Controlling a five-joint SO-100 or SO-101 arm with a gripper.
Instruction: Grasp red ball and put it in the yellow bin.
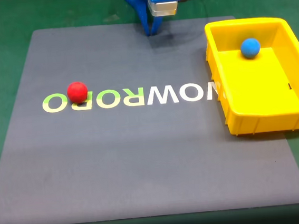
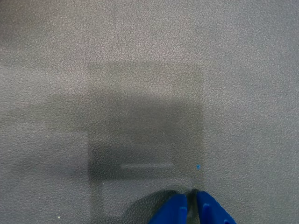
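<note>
Red ball [image 1: 77, 91], blue ball [image 1: 250, 48], yellow bin [image 1: 256, 117] — grey mat [image 1: 143, 160] lettered white and lime, blue pincer [image 2: 191, 205]

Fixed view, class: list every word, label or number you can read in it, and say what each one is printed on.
"ROBOTWON"-like lettering: upside down and partly covered by the red ball and the yellow bin, it runs across the grey mat; "ROBO" and "WO" are the sure letters.
The label on the arm's white block is too small to read.
</note>
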